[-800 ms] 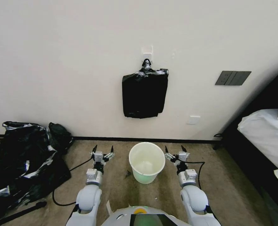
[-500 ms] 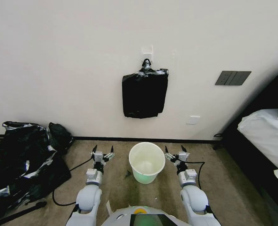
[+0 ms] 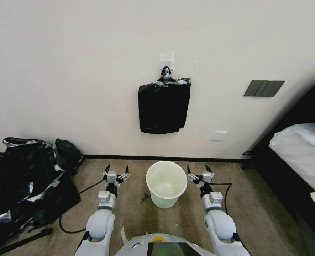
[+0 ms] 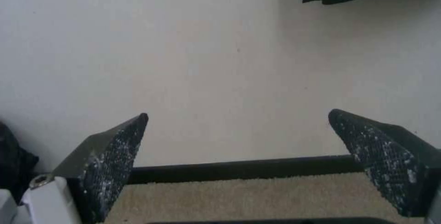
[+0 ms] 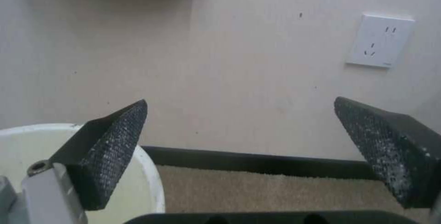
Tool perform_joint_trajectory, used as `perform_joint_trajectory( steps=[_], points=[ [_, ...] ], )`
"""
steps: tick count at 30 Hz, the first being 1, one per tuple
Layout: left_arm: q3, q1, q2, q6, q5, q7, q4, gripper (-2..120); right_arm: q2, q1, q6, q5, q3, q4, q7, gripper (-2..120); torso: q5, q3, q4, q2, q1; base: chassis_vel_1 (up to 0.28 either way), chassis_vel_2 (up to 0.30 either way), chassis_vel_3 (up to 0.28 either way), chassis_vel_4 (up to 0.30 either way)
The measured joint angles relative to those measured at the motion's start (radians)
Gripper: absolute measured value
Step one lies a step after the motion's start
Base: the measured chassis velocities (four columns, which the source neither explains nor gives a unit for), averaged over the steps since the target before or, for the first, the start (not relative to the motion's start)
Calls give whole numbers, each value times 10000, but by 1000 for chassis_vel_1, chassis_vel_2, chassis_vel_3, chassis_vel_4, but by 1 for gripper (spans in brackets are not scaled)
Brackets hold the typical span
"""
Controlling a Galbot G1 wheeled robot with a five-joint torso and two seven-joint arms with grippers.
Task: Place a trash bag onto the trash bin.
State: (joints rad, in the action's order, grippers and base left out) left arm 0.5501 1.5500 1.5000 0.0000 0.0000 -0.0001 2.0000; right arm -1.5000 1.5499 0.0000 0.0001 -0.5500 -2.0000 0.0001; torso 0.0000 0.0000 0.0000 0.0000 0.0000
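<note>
With nothing picked up so far, the big heap of black plastic on the robot's left takes up most of the floor there, silver-streaked, well apart from the work. A bed with white bedding lines the right side. On the wall, a flat black bundle hangs from a clip, straight above the bin. The bin stands upright on the carpet between both arms, open, unlined. No single loose bag can be picked out; the one to use presumably comes off the bundle.

Left gripper sits just beside the bin on its left, fingers spread, empty. Right gripper mirrors it on the other side, also spread and empty.

Risks: thin film is slippery, so a pinch may take several layers or none; pulling could drag the whole bundle off the clip. The bin is light, so a stray arm could tip it. A cable loops near the right arm, another cable near the left, so snagging is possible. A wall socket sits clear of the path.
</note>
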Motion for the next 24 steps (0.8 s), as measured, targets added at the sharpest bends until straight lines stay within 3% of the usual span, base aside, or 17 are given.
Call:
perform_joint_trajectory(
  steps=[18,24],
  points=[
    [-5,7,-11,0,-1,-9,24,100,-1,12,0,0,0,-19,0,100,0,0,0,0,0,0,0,0,0],
    [-383,282,-429,424,109,-656,1433,100,-129,436,-80,-4,70,-1415,307,100,0,0,-1,0,0,0,0,0,0]
  ],
)
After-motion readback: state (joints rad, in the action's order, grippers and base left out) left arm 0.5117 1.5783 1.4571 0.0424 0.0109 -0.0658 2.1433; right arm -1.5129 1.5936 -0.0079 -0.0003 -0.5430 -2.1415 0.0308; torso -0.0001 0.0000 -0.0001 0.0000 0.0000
